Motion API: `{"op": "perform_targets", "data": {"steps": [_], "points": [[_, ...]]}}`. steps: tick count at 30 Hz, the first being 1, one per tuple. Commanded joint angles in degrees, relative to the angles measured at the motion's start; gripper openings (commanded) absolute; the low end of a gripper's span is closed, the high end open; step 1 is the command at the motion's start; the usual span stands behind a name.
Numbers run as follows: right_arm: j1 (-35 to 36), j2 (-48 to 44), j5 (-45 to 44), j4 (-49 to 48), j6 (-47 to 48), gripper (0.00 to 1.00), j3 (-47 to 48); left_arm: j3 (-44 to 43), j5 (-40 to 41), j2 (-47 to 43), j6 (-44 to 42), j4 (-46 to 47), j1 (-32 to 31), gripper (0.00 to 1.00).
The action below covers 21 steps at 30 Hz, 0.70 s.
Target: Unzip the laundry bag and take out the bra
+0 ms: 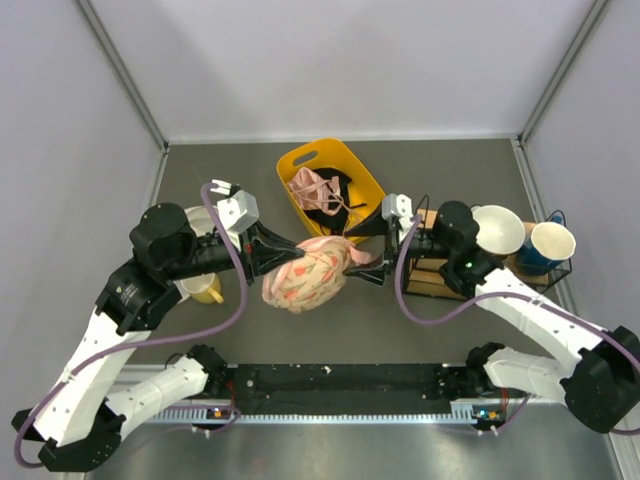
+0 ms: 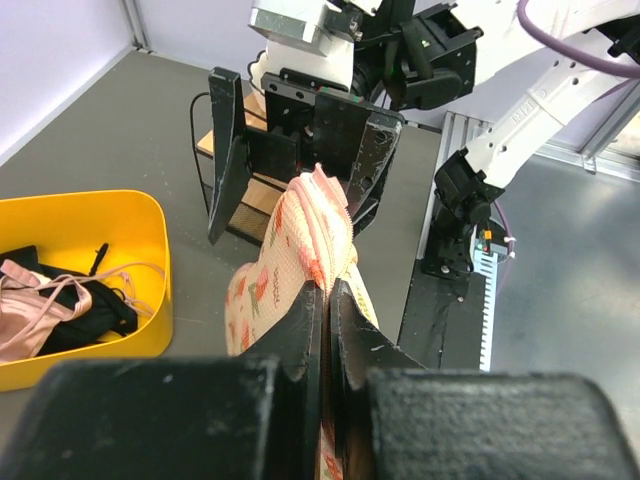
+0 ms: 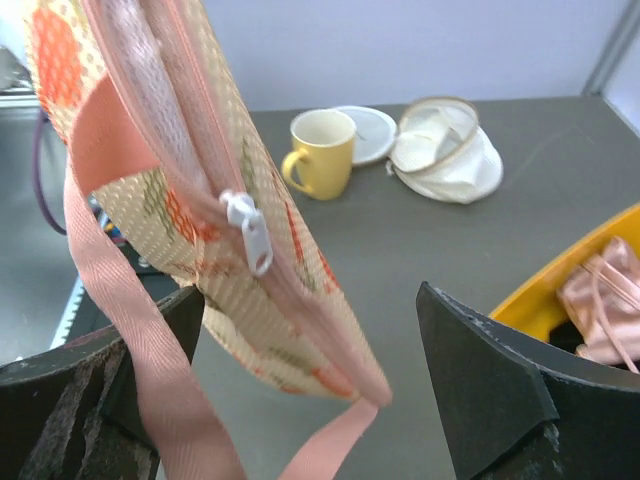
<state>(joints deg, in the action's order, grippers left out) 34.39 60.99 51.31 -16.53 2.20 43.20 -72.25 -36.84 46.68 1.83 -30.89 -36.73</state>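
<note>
The pale pink laundry bag [image 1: 308, 272] with orange-red prints hangs above the table between both arms. My left gripper [image 1: 287, 254] is shut on its fabric edge; in the left wrist view the bag [image 2: 290, 250] runs up out of the closed fingers [image 2: 300, 330]. My right gripper [image 1: 366, 256] is open, its jaws standing either side of the bag's right end without touching it. In the right wrist view the bag [image 3: 190, 200] shows a white zip pull [image 3: 247, 228], a zip that looks closed, and a pink strap loop [image 3: 130, 330]. The bra is hidden.
A yellow basket [image 1: 330, 185] behind the bag holds a pink strappy garment and a black one. A yellow mug [image 3: 322, 150], a plate [image 3: 365, 130] and a white rounded cloth item [image 3: 445, 150] lie at the left. A wire rack [image 1: 440, 270] with cups stands at the right.
</note>
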Motion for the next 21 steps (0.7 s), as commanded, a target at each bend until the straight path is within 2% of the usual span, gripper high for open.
{"op": "perform_targets", "data": {"steps": [1,2,4,5,6,7,9,11,13,14,15,16,19,21], "points": [[2.78,1.23,5.73,-13.44,-3.08,0.88,-0.14,-2.46,-1.83,-0.18,0.9,3.3,0.26,0.0],[3.13,1.5,6.17,-12.48,-2.9,0.86,0.04,-2.46,-1.57,-0.09,0.99,3.47,0.17,0.0],[3.22,1.24,6.79,-11.07,-2.46,0.73,0.31,-2.37,-1.31,-0.18,0.99,3.56,0.26,0.0],[3.23,0.89,6.35,-8.19,-2.55,0.63,0.31,-2.37,-1.04,-0.18,0.9,3.47,0.26,0.0],[3.23,0.36,3.74,-6.86,-0.2,0.36,0.04,-2.37,-0.26,-0.27,0.73,3.39,0.26,0.0],[3.14,-0.51,2.06,-5.28,0.09,0.02,0.22,-2.2,0.1,-0.44,0.64,2.95,0.26,0.0],[3.22,-1.49,-4.95,2.97,-0.17,0.0,2.4,-1.15,1.5,-0.88,1.07,1.98,0.26,0.0],[3.49,-2.8,-8.14,8.42,0.35,0.0,4.43,0.35,1.59,-1.32,1.6,1.54,0.26,0.0],[4.1,-3.68,-11.31,18.09,1.58,0.0,8.38,1.84,3.43,-1.5,2.3,0.75,0.34,0.07],[4.54,-4.73,-12.97,21.51,2.19,0.0,9.61,2.02,3.79,-1.33,2.48,-0.38,0.34,0.18],[4.98,-5.26,-16.82,26.24,3.15,0.0,11.71,2.11,4.49,-0.89,2.83,-1.0,0.34,0.48],[6.11,-5.88,-19.55,28.9,3.08,0.0,12.69,2.02,6.15,-0.8,3.09,-1.44,0.34,0.66],[6.91,-7.11,-26.16,36.97,3.69,0.0,16.47,2.11,9.41,-1.32,3.36,-2.5,0.34,0.96],[8.58,-7.38,-31.49,39.55,5.09,0.0,17.88,1.24,12.57,-1.85,2.75,-3.46,0.34,0.99]]}}
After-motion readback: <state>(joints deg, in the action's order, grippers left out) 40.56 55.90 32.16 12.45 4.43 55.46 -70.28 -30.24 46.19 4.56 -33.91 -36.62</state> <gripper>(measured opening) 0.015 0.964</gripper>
